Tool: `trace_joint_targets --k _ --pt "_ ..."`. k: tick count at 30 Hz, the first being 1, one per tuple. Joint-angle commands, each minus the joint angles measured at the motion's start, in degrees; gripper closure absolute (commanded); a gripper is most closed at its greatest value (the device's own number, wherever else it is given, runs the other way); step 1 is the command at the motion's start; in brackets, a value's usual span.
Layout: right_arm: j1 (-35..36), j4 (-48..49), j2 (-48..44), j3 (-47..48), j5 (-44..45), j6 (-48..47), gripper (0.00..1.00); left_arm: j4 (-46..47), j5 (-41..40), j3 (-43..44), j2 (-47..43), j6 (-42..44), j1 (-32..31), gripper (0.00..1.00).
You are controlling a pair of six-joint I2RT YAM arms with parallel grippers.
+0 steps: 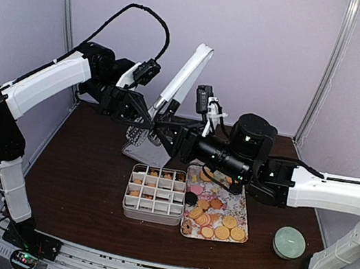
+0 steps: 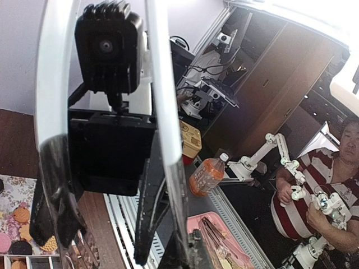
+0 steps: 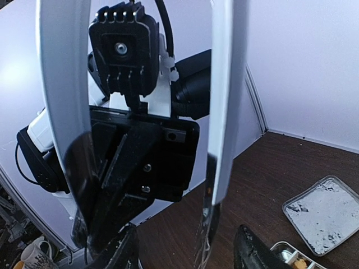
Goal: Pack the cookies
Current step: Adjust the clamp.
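The cookies (image 1: 222, 231), golden with a few pink and dark ones, lie on a floral tray (image 1: 244, 212). More fill the far cells of a divided box (image 1: 130, 188). Metal tongs (image 1: 185, 83) stand tilted in the air between both arms. My left gripper (image 1: 149, 117) is shut on one arm of the tongs (image 2: 178, 213). My right gripper (image 1: 178, 138) is open, with its fingers (image 3: 252, 252) spread wide around the other tong arm (image 3: 212, 224) and not touching it. Cookies also show at the lower left of the left wrist view (image 2: 22, 216).
A flat metal lid (image 1: 146, 151) lies on the table behind the divided box, and also shows in the right wrist view (image 3: 325, 210). A round pale-green container (image 1: 288, 242) stands at the front right. Walls close the back and sides.
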Motion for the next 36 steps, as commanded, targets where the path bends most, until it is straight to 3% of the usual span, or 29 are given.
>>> trace_joint_targets --k 1,7,11,12,21,28,33,34,36 --pt "-0.39 2.43 1.76 3.58 -1.38 -0.36 0.45 -0.71 7.15 -0.52 -0.77 1.17 0.19 1.00" --pt "-1.91 6.14 3.65 4.03 -2.69 1.84 0.80 -0.68 7.18 -0.49 -1.60 0.77 -0.16 1.00" --pt "-2.03 5.84 2.91 3.46 -3.66 2.08 0.99 -0.68 6.63 -0.75 -1.89 1.14 -0.09 1.00" --pt "-2.02 5.71 2.39 2.94 -3.62 2.19 1.00 -0.73 5.96 -0.73 -1.81 1.45 -0.02 1.00" --pt "-1.95 4.33 -5.76 -7.46 -7.09 4.79 1.00 -0.77 -1.93 0.98 -1.35 3.20 6.16 1.00" --pt "-1.29 0.27 -8.58 -11.01 -11.75 6.30 1.00 -0.77 -11.01 1.74 -2.12 6.45 7.42 1.00" --pt "-1.13 0.89 -8.15 -10.54 -11.18 6.20 1.00 -0.70 -10.08 0.83 -1.93 7.09 7.33 1.00" --pt "-1.05 0.65 -7.54 -9.47 -11.00 5.96 0.98 -0.70 -8.92 0.74 -1.74 6.99 7.05 1.00" --pt "-0.99 0.66 -6.12 -7.10 -10.14 5.71 0.66 -0.68 -7.23 0.51 -1.46 6.56 6.11 1.00"
